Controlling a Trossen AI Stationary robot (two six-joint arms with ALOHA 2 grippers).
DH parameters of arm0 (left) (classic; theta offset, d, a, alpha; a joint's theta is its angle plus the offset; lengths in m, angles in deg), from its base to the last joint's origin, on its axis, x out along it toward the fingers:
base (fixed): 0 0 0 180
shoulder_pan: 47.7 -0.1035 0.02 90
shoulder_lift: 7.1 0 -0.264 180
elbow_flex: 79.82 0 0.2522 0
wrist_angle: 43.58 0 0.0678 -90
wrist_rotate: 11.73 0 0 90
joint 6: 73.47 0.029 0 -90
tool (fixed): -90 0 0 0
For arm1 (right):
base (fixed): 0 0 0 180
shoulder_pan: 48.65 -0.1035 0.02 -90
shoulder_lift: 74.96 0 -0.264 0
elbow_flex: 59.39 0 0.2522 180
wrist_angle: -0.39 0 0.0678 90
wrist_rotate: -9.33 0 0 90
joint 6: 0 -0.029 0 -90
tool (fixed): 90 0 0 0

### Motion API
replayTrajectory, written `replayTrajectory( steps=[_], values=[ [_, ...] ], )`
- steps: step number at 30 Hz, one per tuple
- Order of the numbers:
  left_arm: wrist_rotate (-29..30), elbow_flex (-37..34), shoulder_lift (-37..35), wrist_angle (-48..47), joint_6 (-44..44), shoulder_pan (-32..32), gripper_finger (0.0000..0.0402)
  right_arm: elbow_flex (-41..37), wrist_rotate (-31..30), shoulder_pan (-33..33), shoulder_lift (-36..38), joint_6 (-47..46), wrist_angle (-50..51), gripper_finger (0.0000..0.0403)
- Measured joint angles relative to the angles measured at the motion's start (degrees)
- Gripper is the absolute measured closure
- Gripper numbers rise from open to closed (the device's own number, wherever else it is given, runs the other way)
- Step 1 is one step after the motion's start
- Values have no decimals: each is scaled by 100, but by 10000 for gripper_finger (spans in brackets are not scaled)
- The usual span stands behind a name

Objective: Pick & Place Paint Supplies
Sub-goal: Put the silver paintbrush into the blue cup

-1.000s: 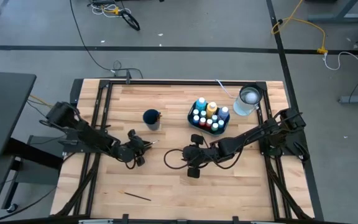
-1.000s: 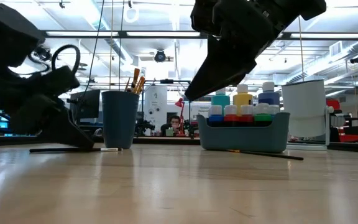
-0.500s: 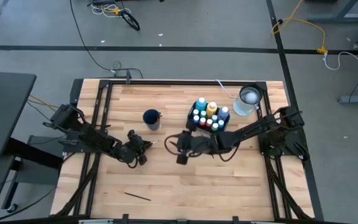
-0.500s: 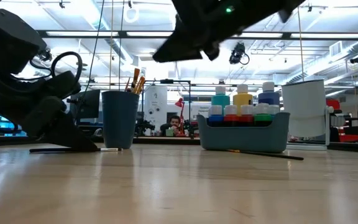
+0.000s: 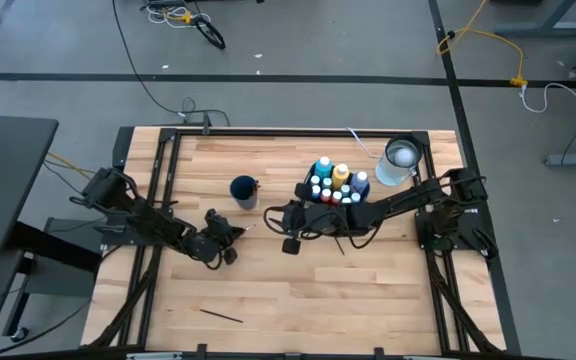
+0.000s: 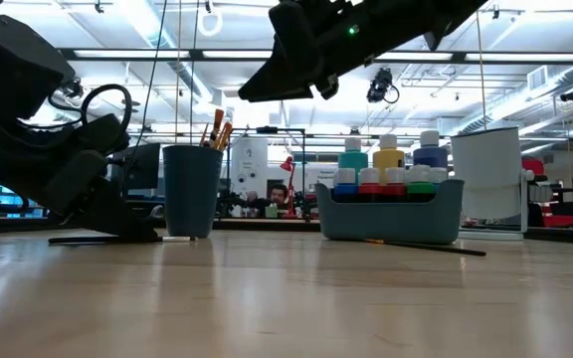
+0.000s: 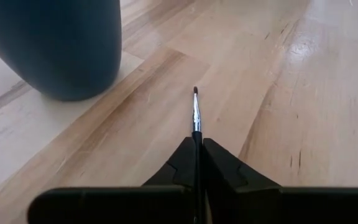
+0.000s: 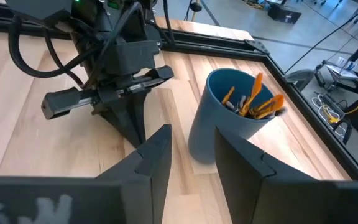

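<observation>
the left gripper [image 7: 197, 146] sits low on the table, jaws pinched tight on a thin paintbrush [image 7: 196, 112] — its tip juts out ahead of the fingertips, toward the blue cup [image 7: 55, 43]. the right gripper [image 8: 191, 149] hangs above the wood with jaws apart, holding nothing — the cup of brushes lies just beyond them. the paint bottles [image 5: 334, 184] stand in their tray [image 6: 391, 214], behind that gripper.

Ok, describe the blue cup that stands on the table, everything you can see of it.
The blue cup is a plain dark blue-grey tumbler, matte like plastic, widening slightly toward its open rim. It stands upright on the wooden table, left of the tray of bottles. Several brushes with orange-brown handles stand inside, leaning against the rim. No hand touches it; a thin brush is held in the left gripper near its base.
</observation>
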Motion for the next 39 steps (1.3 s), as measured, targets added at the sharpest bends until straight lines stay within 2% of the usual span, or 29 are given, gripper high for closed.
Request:
replayTrajectory(
  steps=[11, 16, 18, 20, 26, 34, 39],
  values=[
    [126, -11, 9, 131, 64, 0, 377, 0, 34, 0, 0, 5, 13, 279],
    [52, -11, 7, 189, 51, 0, 385, 0, 1000, 52, 0, 17, 315, 279],
    [-121, -11, 7, 297, 149, 7, 382, 0, 1399, 89, -21, 20, 481, 279],
    [-344, -9, 6, 508, 435, 7, 379, 0, 1547, 115, -101, -18, 554, 279],
    [-478, 0, 0, 812, 803, 7, 383, 2, 1967, 196, -680, -345, 125, 279],
    [-489, 0, -2, 806, 774, 7, 383, 0, 2102, 481, -1735, -743, -964, 279],
    [-502, 2, -7, 808, 829, 7, 381, 2, 2624, 648, -2026, -622, -1295, 265]
  ],
)
